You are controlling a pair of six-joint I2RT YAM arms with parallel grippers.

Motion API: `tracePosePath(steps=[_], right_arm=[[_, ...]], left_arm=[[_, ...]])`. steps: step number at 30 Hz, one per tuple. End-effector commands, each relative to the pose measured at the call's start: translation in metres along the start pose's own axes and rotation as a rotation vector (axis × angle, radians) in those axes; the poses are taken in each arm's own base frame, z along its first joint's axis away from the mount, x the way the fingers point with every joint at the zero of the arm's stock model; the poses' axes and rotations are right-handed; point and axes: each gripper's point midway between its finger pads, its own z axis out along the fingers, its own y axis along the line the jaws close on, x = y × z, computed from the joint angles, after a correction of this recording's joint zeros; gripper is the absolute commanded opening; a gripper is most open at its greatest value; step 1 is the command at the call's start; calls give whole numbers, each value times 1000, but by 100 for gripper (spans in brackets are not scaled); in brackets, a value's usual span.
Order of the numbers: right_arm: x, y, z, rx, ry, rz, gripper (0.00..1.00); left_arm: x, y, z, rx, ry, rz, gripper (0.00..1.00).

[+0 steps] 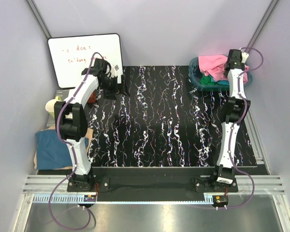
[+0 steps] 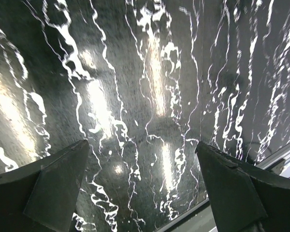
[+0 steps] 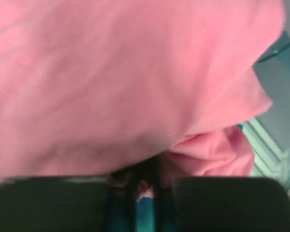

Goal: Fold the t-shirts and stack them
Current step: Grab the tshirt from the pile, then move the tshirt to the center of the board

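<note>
A bright pink t-shirt [image 1: 211, 64] lies crumpled on top of the heap in the teal basin [image 1: 195, 79] at the table's far right, with a green t-shirt [image 1: 210, 82] under it. My right gripper [image 1: 230, 65] reaches down into the basin. In the right wrist view the pink t-shirt [image 3: 125, 72] fills the frame, and my right gripper [image 3: 145, 193] has its jaws drawn close together on a fold of it. A dark blue t-shirt [image 1: 52, 150] lies off the table's left edge. My left gripper [image 2: 142, 159] hangs open over the bare black marbled table top [image 2: 145, 72], holding nothing.
A whiteboard [image 1: 84, 58] with red writing leans at the back left, close behind my left arm. The basin wall [image 3: 275, 82] shows to the right of the pink cloth. Table edge runs just below the left fingers [image 2: 237, 186].
</note>
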Motion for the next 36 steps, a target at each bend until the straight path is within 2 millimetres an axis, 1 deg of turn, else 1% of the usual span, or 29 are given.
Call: tracePosePath(steps=[1,2,4,7,8,10,11,13,14,16,17,19,20,22,23,24,25,26,27,28,29,30,31,32,33,34,35,36], right_arm=[[-29,19,-9,-116,-67,70,0],[-36,22,-16,-141,-75,72,0],[-42,24,-23,-156,-77,91,0],[-69,29,-54,-220,-115,127,0],[-87,31,-74,-255,-148,139,0],[-110,34,-97,-305,-195,165,0],[-129,35,-118,-347,-237,178,0],[-151,36,-143,-382,-295,192,0],[-167,34,-167,-400,-339,199,0],[-182,33,-190,-420,-387,195,0],[-193,30,-209,-437,-418,200,0],[-200,32,-228,-473,-434,207,0],[-205,34,-246,-505,-447,205,0],[-205,43,-266,-550,-452,195,0],[-208,46,-284,-585,-460,188,0],[-204,55,-297,-618,-458,173,0],[-207,58,-320,-664,-473,163,0],[-202,62,-325,-674,-460,153,0],[-198,71,-338,-714,-457,129,0],[-195,80,-368,-774,-467,106,0],[-183,89,-372,-797,-436,83,0],[-176,96,-381,-821,-429,55,0],[-166,109,-414,-884,-435,25,0],[-148,119,-413,-894,-388,-4,0],[-136,125,-420,-912,-367,-30,0],[-125,129,-439,-952,-352,-53,0],[-96,145,-440,-975,-286,-99,0],[-73,151,-443,-982,-227,-133,0]], left_arm=[[0,-11,-12,-33,-12,40,99],[2,-12,-11,-35,-10,40,99],[3,-13,-11,-45,-11,36,99],[1,-15,-12,-66,-23,50,99],[0,-15,-12,-70,-27,53,99],[1,-18,-12,-65,-28,66,99],[-1,-22,-11,-37,-35,84,99],[0,-25,-12,-35,-51,104,99],[-6,-28,-13,-20,-77,121,99],[-9,-32,-15,-5,-92,126,99],[-10,-34,-14,8,-94,131,99],[-11,-34,-10,13,-90,129,99],[-11,-35,-8,23,-85,128,99],[-8,-32,-3,23,-67,122,99],[-7,-32,-2,27,-65,123,99],[-5,-31,-1,26,-58,119,99],[-5,-32,0,28,-60,122,99],[-4,-32,-2,28,-62,121,99],[-3,-31,-1,28,-60,118,99],[-4,-31,-1,30,-68,119,99],[-5,-32,-3,27,-75,115,99],[-3,-31,-2,24,-74,113,99],[-4,-30,-3,19,-80,113,99],[-5,-30,-4,13,-90,110,99],[-6,-29,-6,7,-95,108,99],[-7,-28,-7,2,-102,104,99],[-9,-28,-9,-5,-113,103,99],[-10,-28,-10,-7,-117,101,99]])
